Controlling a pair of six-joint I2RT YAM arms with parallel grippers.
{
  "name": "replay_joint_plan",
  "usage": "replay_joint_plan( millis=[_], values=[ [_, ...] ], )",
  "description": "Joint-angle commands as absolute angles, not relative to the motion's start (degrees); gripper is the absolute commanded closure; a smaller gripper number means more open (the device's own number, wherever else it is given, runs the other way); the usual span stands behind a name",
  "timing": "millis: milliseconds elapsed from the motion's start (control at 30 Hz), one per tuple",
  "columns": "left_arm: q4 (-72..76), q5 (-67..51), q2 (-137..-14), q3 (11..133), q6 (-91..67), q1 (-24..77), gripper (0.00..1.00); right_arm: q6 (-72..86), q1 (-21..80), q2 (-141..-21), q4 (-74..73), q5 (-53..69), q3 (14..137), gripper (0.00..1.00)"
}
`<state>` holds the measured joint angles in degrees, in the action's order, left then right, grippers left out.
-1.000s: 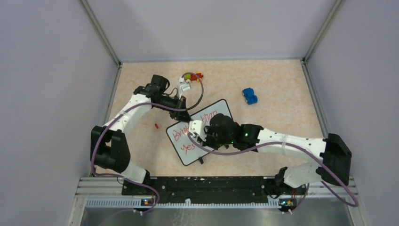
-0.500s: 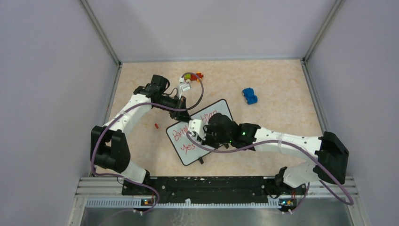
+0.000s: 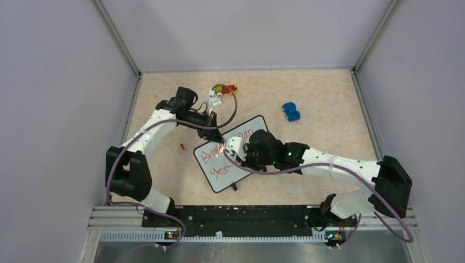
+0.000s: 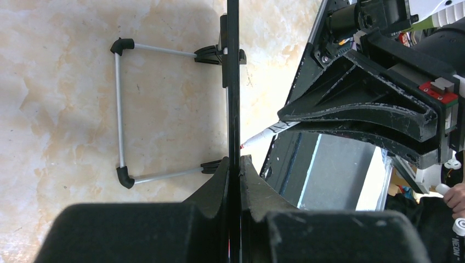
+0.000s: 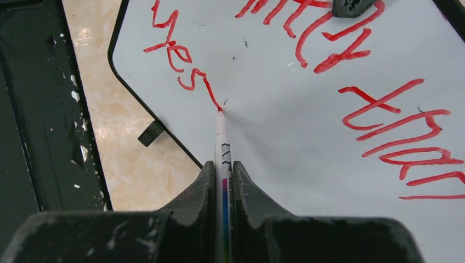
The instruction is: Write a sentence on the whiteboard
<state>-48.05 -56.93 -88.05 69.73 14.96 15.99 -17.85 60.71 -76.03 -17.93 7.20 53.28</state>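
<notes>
Writing: on the sentence (image 5: 384, 120) I read "yes" in red on the near line. The far line looks like "Bright…" then "than", partly behind the right arm.
Marker print: too small for me to read.
Count: one whiteboard (image 3: 230, 178), two lines of script, one marker (image 5: 222, 142), one blue toy car (image 3: 291, 112).
Whiteboard: mid-bench, askew, between the two arms.
Left jaws: clamped on the whiteboard's far-left edge.
Right jaws: pinched on the marker, its tip touching the board at the tail of "yes".
</notes>
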Motion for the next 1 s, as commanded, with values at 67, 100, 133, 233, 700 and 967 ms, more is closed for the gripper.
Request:
replay_joint_plan(
  millis=[67,100,133,233,700,967],
  values=[
    [-49.48,-56.77,-89.07,69.86,15.68,16.61,1.00,-18.42,59.51,-73.75,-18.00,5.69,54.39,1.00],
    [-49.53,-56.78,-89.06,69.81,15.71,16.62,1.00,-18.47,59.50,-73.61,-17.80,6.44,54.67,1.00],
    [-49.49,-56.78,-89.11,69.86,15.69,16.61,1.00,-18.39,59.55,-73.44,-17.57,7.14,54.89,1.00],
    [-49.65,-56.77,-89.10,69.93,15.68,16.61,1.00,-18.13,59.74,-73.83,-16.95,8.57,56.04,1.00],
    [-49.67,-56.87,-89.18,69.73,16.15,16.61,1.00,-17.93,60.30,-77.09,-13.89,8.58,57.38,1.00],
    [-49.68,-56.77,-89.47,69.86,16.18,16.61,1.00,-17.54,60.46,-77.91,-14.41,9.05,55.03,1.00]
  ],
)
